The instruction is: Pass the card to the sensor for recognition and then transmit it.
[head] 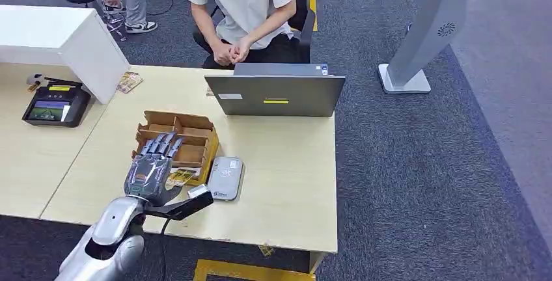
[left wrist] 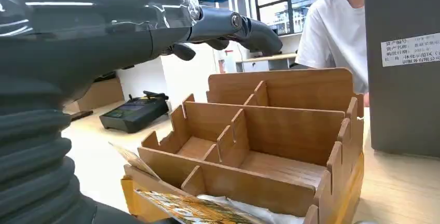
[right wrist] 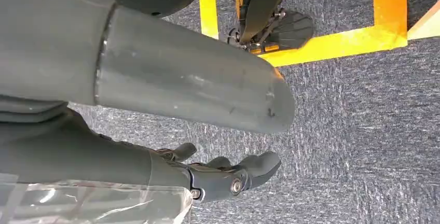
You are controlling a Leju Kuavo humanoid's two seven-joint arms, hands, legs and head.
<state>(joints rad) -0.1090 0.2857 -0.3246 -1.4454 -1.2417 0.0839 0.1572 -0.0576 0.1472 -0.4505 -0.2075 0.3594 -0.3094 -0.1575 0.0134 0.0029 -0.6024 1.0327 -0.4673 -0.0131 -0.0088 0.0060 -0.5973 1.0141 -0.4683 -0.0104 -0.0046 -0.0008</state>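
A wooden divided box (head: 189,139) stands on the light table (head: 286,177), with yellow patterned cards (head: 179,177) in its nearest compartment. The grey flat sensor (head: 226,177) lies just right of the box. My left hand (head: 153,167) hovers over the box's near side, fingers stretched flat and forward, thumb (head: 192,201) sticking out toward the sensor, holding nothing. In the left wrist view the fingers (left wrist: 228,27) reach above the box (left wrist: 270,130) and a card (left wrist: 192,208) lies below them. My right hand (right wrist: 218,175) hangs over the carpet, fingers loosely apart and empty.
A grey laptop (head: 276,92) stands behind the box, and a person (head: 241,8) sits beyond it with hands clasped. A black terminal (head: 55,107) and a white block (head: 65,37) are at the far left. Loose cards (head: 129,82) lie near the block.
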